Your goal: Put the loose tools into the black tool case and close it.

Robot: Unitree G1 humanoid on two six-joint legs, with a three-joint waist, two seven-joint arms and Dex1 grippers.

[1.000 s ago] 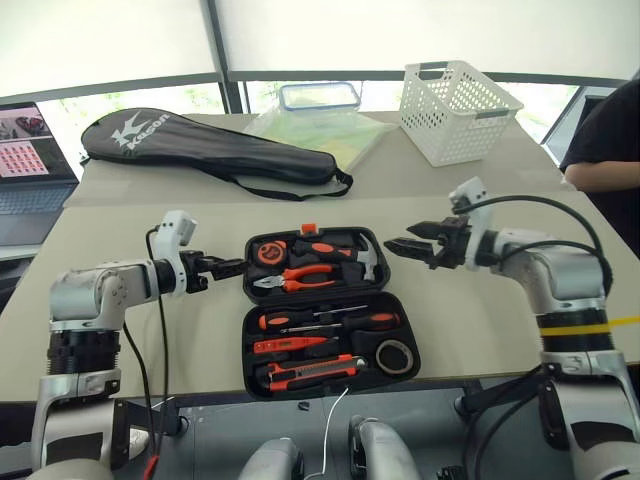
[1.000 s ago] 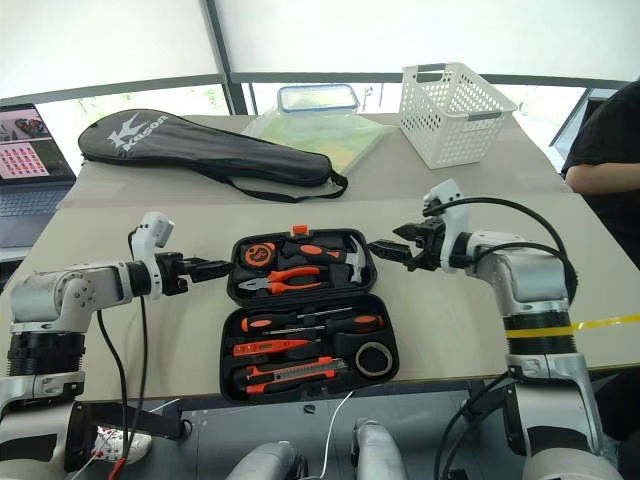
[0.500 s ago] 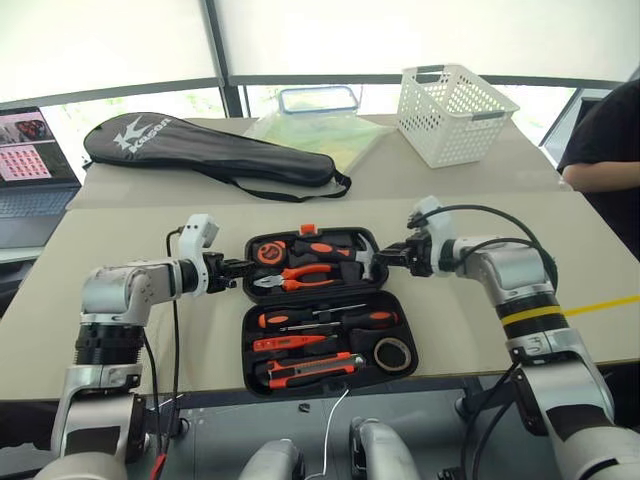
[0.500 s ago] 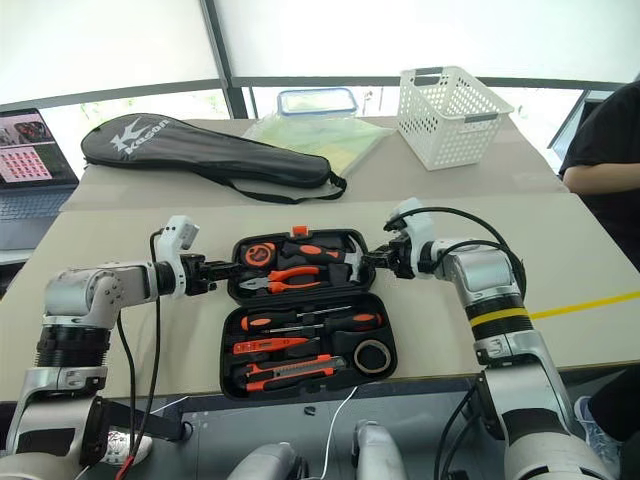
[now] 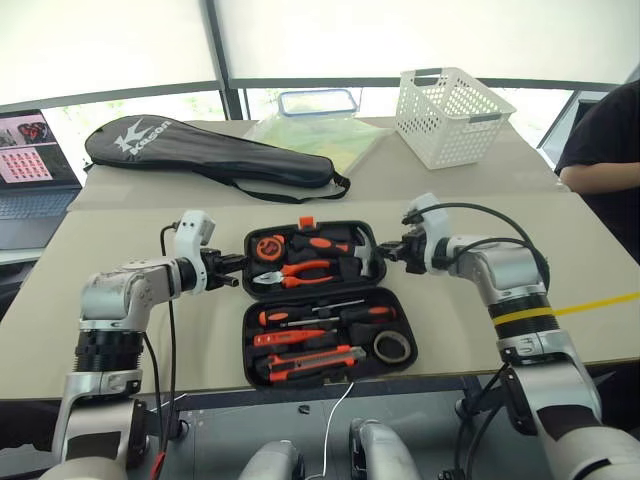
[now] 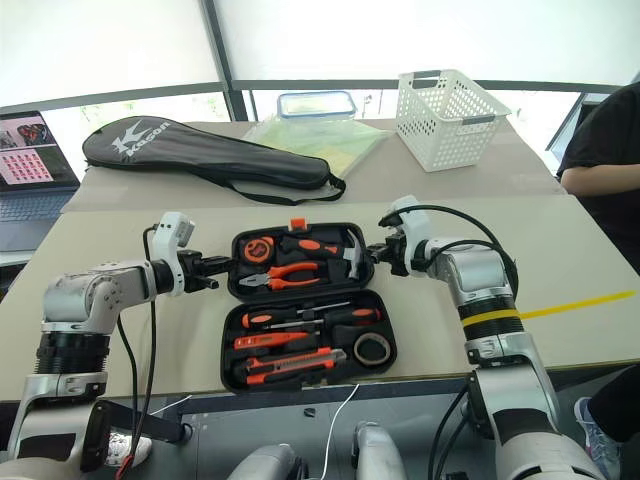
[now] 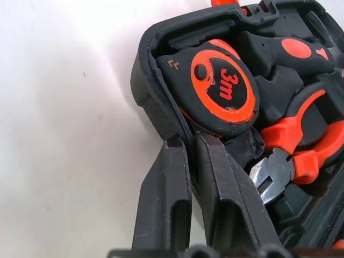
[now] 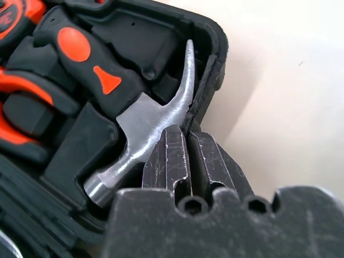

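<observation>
Both arms have closed in on the far half of the open black tool case [image 5: 318, 300] since a second ago, their fingers now pinched together; the left gripper [image 7: 189, 145] clamps the wall by the tape measure [image 7: 215, 86]; the right gripper [image 8: 188, 137] grips the wall beside the hammer [image 8: 145, 123]; the loose tools [image 5: 320, 335] lie in the near half.
</observation>
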